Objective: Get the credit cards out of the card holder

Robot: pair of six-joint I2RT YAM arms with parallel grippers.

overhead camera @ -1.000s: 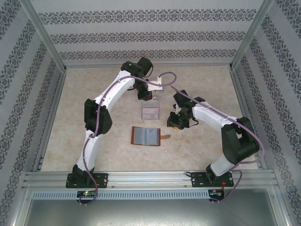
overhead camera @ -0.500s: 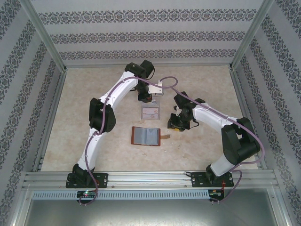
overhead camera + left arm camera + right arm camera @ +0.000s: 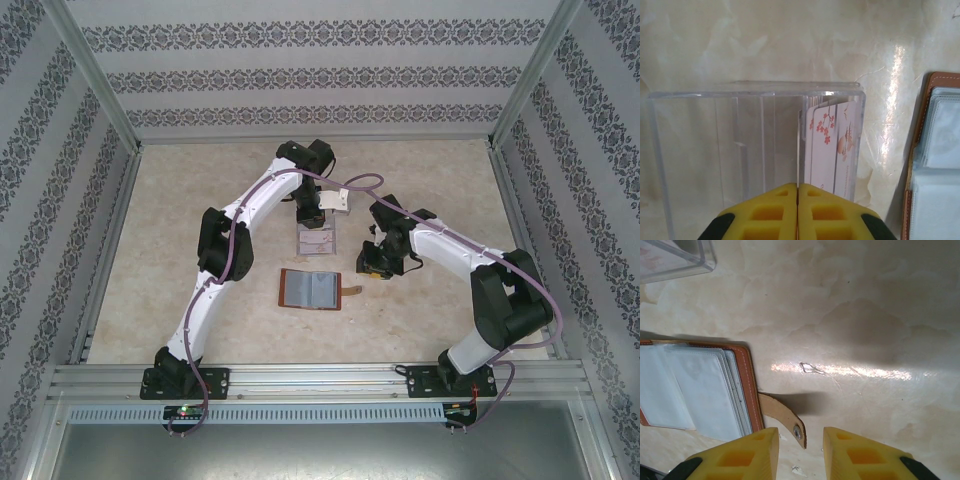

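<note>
The card holder (image 3: 310, 289) lies open on the table, brown leather with grey-blue pockets (image 3: 695, 390), and its edge shows in the left wrist view (image 3: 935, 165). My left gripper (image 3: 798, 187) (image 3: 310, 215) is shut on a thin credit card (image 3: 798, 150) seen edge-on, which reaches down into the clear acrylic rack (image 3: 755, 140). Two more credit cards (image 3: 832, 145) with pink flower print stand in the rack's near side. My right gripper (image 3: 801, 440) (image 3: 375, 262) hangs open just over the holder's snap tab (image 3: 785, 417), touching nothing.
The clear rack (image 3: 320, 238) stands just beyond the card holder, and its corner shows in the right wrist view (image 3: 675, 257). Aluminium frame rails and patterned walls (image 3: 320, 80) bound the table. Bare marbled tabletop (image 3: 180, 250) lies to the left and right.
My left arm has brought its gripper down over the clear rack. The right arm and the card holder have not moved.
</note>
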